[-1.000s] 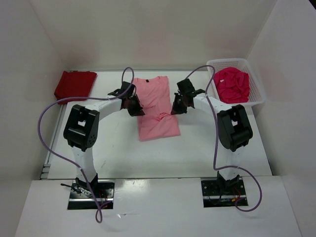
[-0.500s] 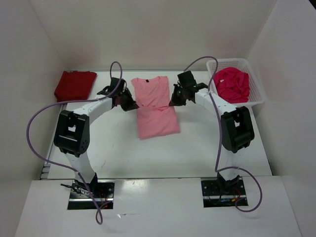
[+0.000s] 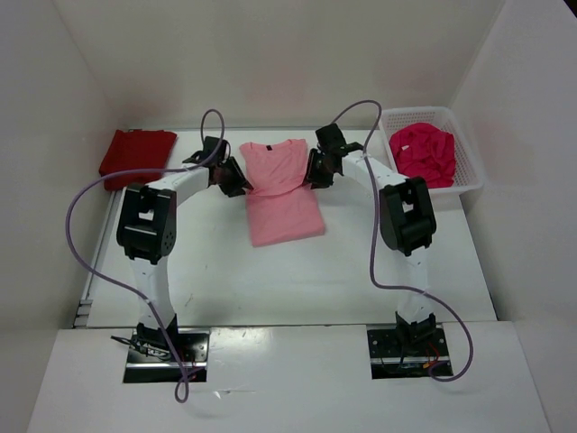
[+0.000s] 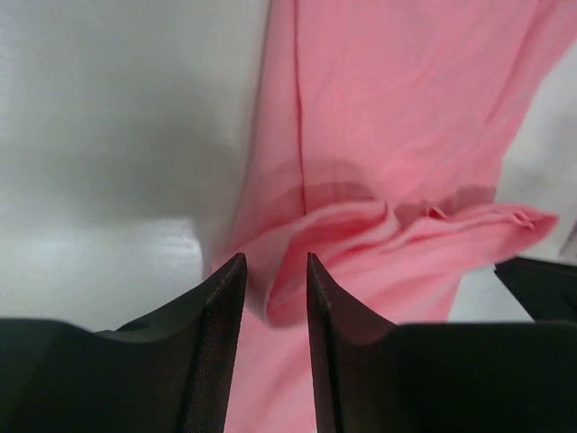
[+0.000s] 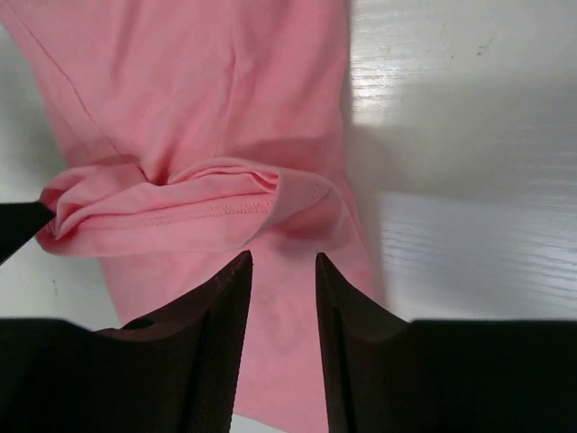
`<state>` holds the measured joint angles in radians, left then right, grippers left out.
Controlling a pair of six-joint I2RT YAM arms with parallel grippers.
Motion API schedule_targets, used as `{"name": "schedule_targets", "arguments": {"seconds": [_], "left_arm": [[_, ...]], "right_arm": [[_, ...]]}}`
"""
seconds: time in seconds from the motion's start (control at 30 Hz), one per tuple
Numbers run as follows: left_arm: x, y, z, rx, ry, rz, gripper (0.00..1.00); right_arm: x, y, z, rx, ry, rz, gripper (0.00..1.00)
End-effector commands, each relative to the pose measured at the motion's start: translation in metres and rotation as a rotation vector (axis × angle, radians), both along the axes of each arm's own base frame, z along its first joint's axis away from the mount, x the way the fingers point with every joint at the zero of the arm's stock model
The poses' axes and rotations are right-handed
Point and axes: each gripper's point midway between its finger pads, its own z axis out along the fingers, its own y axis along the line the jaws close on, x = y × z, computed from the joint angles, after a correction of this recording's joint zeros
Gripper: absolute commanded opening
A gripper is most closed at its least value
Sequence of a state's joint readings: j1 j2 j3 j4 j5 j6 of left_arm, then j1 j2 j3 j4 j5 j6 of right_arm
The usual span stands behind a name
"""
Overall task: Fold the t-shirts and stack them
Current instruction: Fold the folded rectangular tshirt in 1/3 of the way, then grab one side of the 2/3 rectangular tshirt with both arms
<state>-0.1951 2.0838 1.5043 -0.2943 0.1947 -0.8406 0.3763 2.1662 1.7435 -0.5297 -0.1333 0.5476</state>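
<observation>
A light pink t-shirt (image 3: 281,194) lies flat in the middle of the table, its loose edge folded over in a rumpled band (image 5: 171,212) across it. My left gripper (image 3: 236,178) hovers at the shirt's left side and my right gripper (image 3: 313,171) at its right side. In the left wrist view the left gripper (image 4: 276,262) is open, with the fold (image 4: 361,234) just past its tips and nothing between them. The right gripper (image 5: 283,257) is open too, over pink cloth. A dark red t-shirt (image 3: 135,155) lies folded at the back left. A magenta t-shirt (image 3: 422,155) is heaped in the basket.
A white mesh basket (image 3: 431,112) stands at the back right against the wall. White walls close in the table on three sides. Purple cables loop above both arms. Bare white tabletop (image 3: 361,262) stretches in front of the pink shirt.
Both grippers moved toward the back wall, drawing the pink shirt's gripped edge over itself. They then opened and let the cloth go.
</observation>
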Motion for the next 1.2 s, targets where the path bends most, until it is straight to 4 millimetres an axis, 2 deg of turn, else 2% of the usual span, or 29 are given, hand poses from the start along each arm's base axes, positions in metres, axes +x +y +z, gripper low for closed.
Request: {"name": "schedule_targets", "arguments": {"seconds": [0.0,0.03,0.1,0.13,0.2,0.23,0.27,0.33,0.43,0.5,0.57,0.6,0.63,0.67,0.7,0.73,0.77,0.83,0.87,0.93,0.97,1.0,1.03,1.07,1.1,1.13,1.17], "left_arm": [[0.002,-0.002,0.066,-0.033,-0.174,-0.007,0.41],[-0.006,-0.003,0.083,-0.061,-0.206,-0.006,0.41],[-0.023,-0.02,0.085,-0.106,-0.203,-0.027,0.41],[-0.045,-0.037,0.072,-0.117,-0.164,-0.067,0.41],[-0.064,-0.061,0.077,-0.174,-0.172,-0.093,0.41],[-0.073,-0.07,0.07,-0.181,-0.154,-0.107,0.41],[-0.09,-0.089,0.061,-0.192,-0.13,-0.153,0.41],[-0.102,-0.098,0.037,-0.192,-0.073,-0.174,0.41],[-0.108,-0.098,0.011,-0.182,-0.02,-0.183,0.41],[-0.112,-0.088,-0.005,-0.118,-0.001,-0.176,0.4],[-0.12,-0.082,-0.016,-0.094,0.027,-0.176,0.4],[-0.125,-0.08,-0.021,-0.089,0.041,-0.176,0.4],[-0.136,-0.075,-0.032,-0.078,0.073,-0.174,0.4],[-0.142,-0.073,-0.035,-0.075,0.083,-0.174,0.4],[-0.149,-0.069,-0.036,-0.07,0.097,-0.173,0.4],[-0.156,-0.066,-0.038,-0.067,0.107,-0.172,0.4],[-0.173,-0.06,-0.048,-0.068,0.146,-0.166,0.4],[-0.189,-0.054,-0.045,-0.068,0.146,-0.166,0.4],[-0.198,-0.05,-0.046,-0.07,0.158,-0.157,0.4],[-0.225,-0.038,-0.047,-0.069,0.179,-0.147,0.4],[-0.228,-0.037,-0.035,-0.087,0.145,-0.141,0.4],[-0.235,-0.034,-0.033,-0.087,0.146,-0.141,0.4],[-0.248,-0.028,-0.035,-0.079,0.169,-0.139,0.4],[-0.245,-0.023,-0.03,-0.052,0.139,-0.127,0.41],[-0.243,-0.021,-0.015,-0.052,0.087,-0.129,0.43],[-0.247,-0.013,-0.013,-0.031,0.094,-0.12,0.43],[-0.239,-0.013,0.007,-0.041,0.033,-0.128,0.45]], "right_arm": [[0.011,-0.009,0.046,-0.002,-0.111,-0.018,0.41],[0.0,-0.013,0.051,0.002,-0.107,-0.025,0.42],[-0.008,-0.017,0.056,0.016,-0.122,-0.049,0.44],[-0.024,-0.023,0.053,0.017,-0.109,-0.056,0.45],[-0.036,-0.026,0.05,0.029,-0.109,-0.07,0.45],[-0.052,-0.029,0.038,0.039,-0.07,-0.069,0.45],[-0.058,-0.027,0.03,0.051,-0.055,-0.056,0.43],[-0.077,-0.025,0.006,0.065,0.022,-0.037,0.43],[-0.093,-0.021,-0.018,0.058,0.09,-0.012,0.47],[-0.099,-0.016,-0.027,0.057,0.111,0.004,0.47],[-0.108,-0.011,-0.041,0.062,0.151,0.016,0.4],[-0.117,-0.015,-0.05,0.055,0.18,0.006,0.29],[-0.122,-0.011,-0.054,0.057,0.188,0.008,0.22],[-0.13,-0.016,-0.056,0.046,0.195,0.003,0.16],[-0.138,-0.009,-0.055,0.051,0.194,0.017,0.09],[-0.144,-0.009,-0.057,0.043,0.203,0.006,0.07],[-0.159,-0.012,-0.061,0.033,0.221,0.016,0.05],[-0.176,-0.006,-0.063,0.044,0.235,0.016,0.02],[-0.196,-0.009,-0.066,0.037,0.257,0.02,0.02],[-0.215,-0.005,-0.067,0.037,0.269,0.022,0.02],[-0.226,-0.007,-0.065,0.04,0.271,0.025,0.03],[-0.228,-0.008,-0.062,0.033,0.254,0.026,0.08],[-0.231,-0.012,-0.06,0.024,0.256,0.006,0.22],[-0.23,-0.015,-0.055,0.018,0.241,-0.001,0.28],[-0.226,-0.019,-0.044,0.008,0.203,-0.017,0.29],[-0.226,-0.022,-0.037,-0.009,0.195,-0.01,0.31],[-0.221,-0.021,-0.027,-0.008,0.168,-0.007,0.35]]}}
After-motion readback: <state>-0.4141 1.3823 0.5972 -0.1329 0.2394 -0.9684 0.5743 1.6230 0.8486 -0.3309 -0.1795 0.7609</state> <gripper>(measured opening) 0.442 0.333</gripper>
